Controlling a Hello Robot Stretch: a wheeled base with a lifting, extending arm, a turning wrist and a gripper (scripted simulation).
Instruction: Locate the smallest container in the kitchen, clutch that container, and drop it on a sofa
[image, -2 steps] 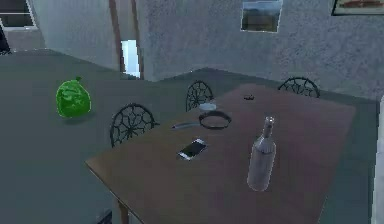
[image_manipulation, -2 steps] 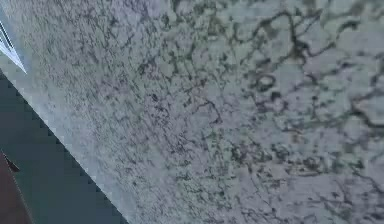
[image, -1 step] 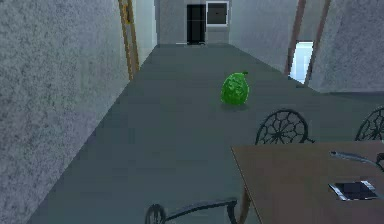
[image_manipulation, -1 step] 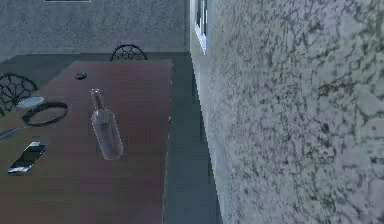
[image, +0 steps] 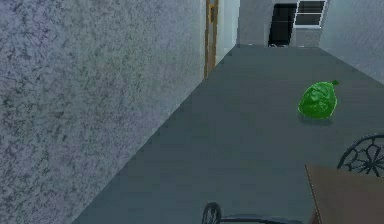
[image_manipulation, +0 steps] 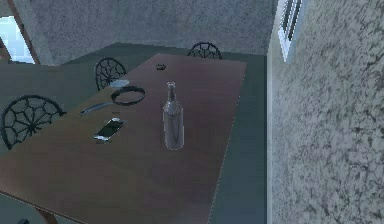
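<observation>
A brown wooden table (image_manipulation: 200, 160) carries a tall clear glass bottle (image_manipulation: 174, 118) standing upright near its middle. Left of the bottle lies a round dark-rimmed pan (image_manipulation: 127, 94) with a pale long handle. A flat phone-like slab (image_manipulation: 108, 129) lies nearer the table's front. A small dark blob (image_manipulation: 160, 68) sits at the far end of the tabletop.
Dark metal chairs (image_manipulation: 28, 115) with patterned round backs ring the table; one chair back (image: 362, 157) and the table's corner (image: 345, 195) show in the forward view. A speckled wall (image: 80, 90) runs along the left. A green rounded object (image: 319, 101) lies on the grey floor; a wooden door frame (image: 211, 35) stands beyond.
</observation>
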